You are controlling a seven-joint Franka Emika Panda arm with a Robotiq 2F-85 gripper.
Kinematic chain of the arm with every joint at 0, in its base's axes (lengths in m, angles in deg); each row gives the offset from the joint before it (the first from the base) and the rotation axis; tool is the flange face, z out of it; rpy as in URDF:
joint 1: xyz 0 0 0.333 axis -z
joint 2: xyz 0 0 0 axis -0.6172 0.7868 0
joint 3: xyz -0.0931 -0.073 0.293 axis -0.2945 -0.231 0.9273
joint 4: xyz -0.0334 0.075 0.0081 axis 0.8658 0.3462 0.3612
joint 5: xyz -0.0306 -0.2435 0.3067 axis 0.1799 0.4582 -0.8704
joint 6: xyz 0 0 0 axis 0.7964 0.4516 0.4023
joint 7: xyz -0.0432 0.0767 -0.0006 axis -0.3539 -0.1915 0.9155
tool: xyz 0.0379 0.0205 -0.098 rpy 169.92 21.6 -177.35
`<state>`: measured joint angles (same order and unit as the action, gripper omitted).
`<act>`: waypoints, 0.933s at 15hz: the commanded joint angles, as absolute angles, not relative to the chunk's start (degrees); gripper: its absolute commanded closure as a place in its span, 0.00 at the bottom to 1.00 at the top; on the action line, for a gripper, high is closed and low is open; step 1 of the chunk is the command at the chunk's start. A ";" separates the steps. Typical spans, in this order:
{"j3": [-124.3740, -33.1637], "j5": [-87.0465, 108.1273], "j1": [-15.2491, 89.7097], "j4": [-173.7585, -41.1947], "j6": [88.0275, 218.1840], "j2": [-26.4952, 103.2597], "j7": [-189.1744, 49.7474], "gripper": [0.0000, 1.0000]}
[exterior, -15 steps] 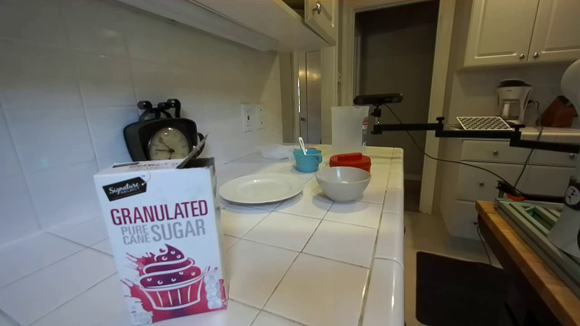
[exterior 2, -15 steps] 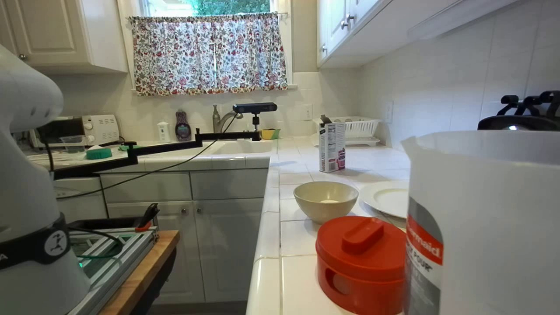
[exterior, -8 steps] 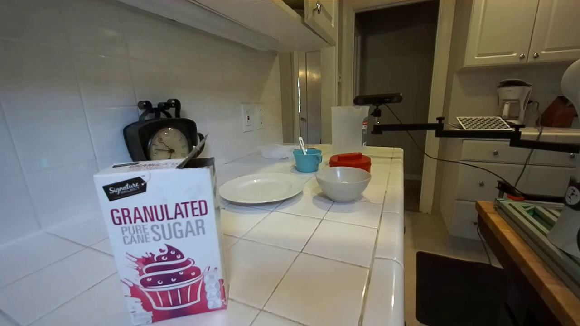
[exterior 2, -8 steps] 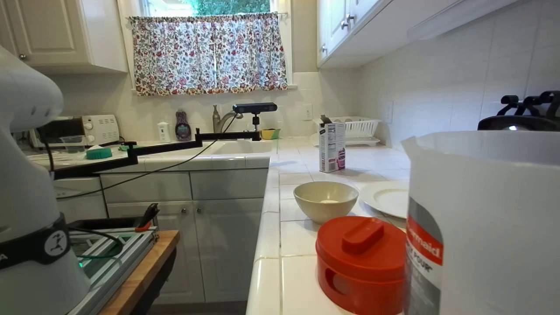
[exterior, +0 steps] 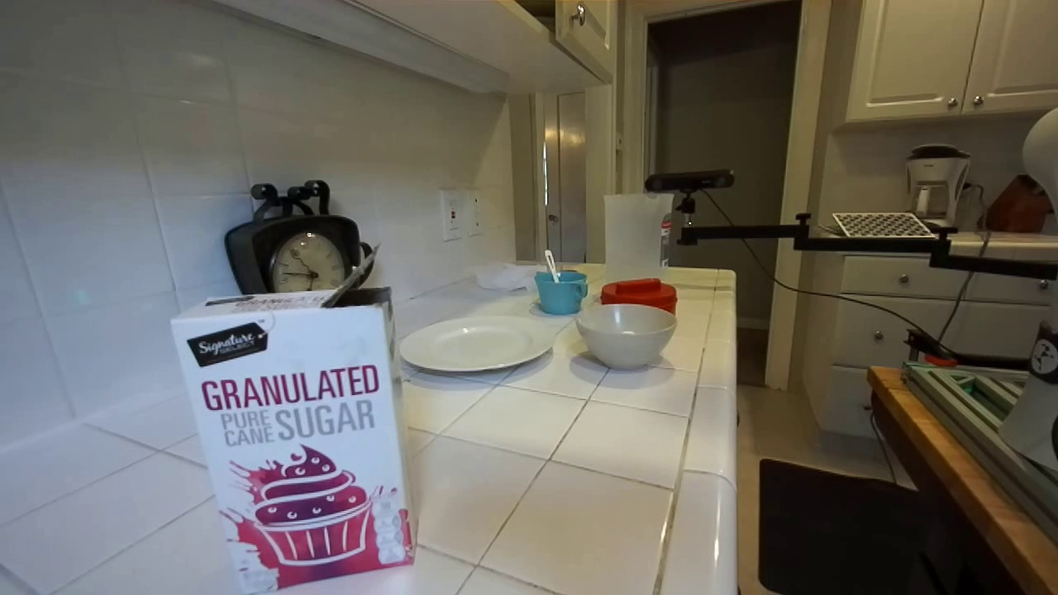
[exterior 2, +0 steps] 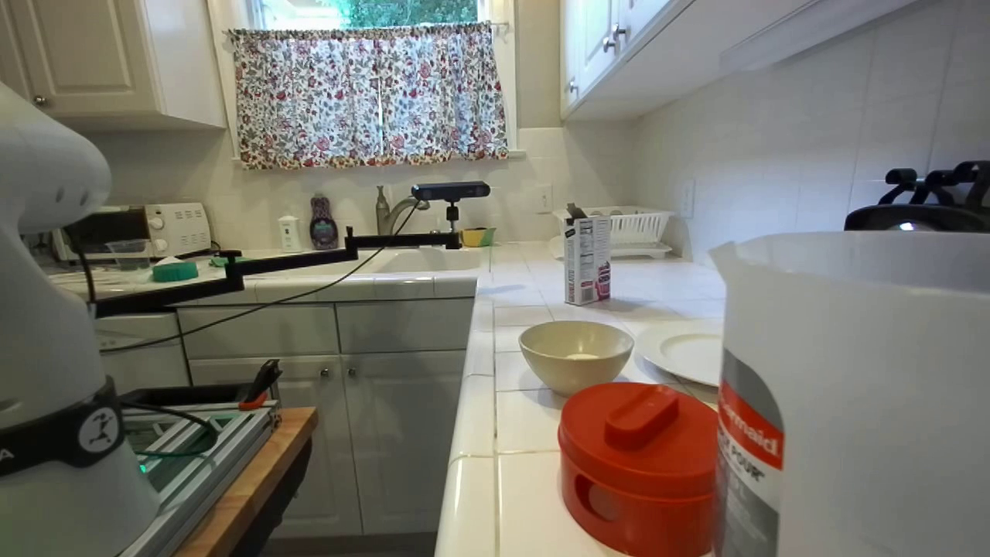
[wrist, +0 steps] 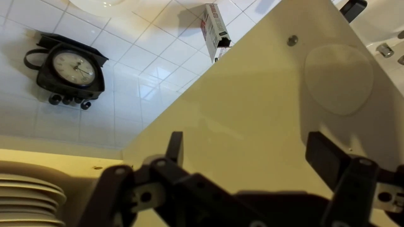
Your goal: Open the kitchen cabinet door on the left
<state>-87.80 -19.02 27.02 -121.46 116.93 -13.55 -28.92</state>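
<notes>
In the wrist view, a pale cabinet door [wrist: 227, 94] stands open. Its broad inner face, yellow in the light, runs diagonally across the picture. A small round metal fitting [wrist: 292, 40] sits near its far end. My gripper [wrist: 246, 138] is open, its fingers [wrist: 326, 157] wide apart over the door's inner face with nothing between them. Whether a finger touches the door I cannot tell. In an exterior view, a cabinet door with a knob [exterior: 585, 41] stands ajar at the top, mostly cut off. The gripper is out of both exterior views; part of the arm [exterior 2: 46, 178] shows.
Stacked plates [wrist: 28, 198] sit inside the cabinet. Below, the counter holds a clock [wrist: 71, 69], a sugar box [wrist: 214, 31], a bowl [exterior: 626, 335], a plate [exterior: 478, 343], a red lidded container [exterior 2: 638, 464] and a pitcher [exterior 2: 866, 402]. A camera bar [exterior 2: 294, 263] extends from the robot's side.
</notes>
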 commanded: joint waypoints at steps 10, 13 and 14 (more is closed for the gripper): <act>-82.79 -22.85 25.06 -126.65 125.27 -13.38 -23.39 0.00; -81.85 -21.06 25.98 -126.78 125.81 -13.74 -24.02 0.00; -81.47 -19.16 26.93 -126.93 125.57 -14.08 -24.90 0.00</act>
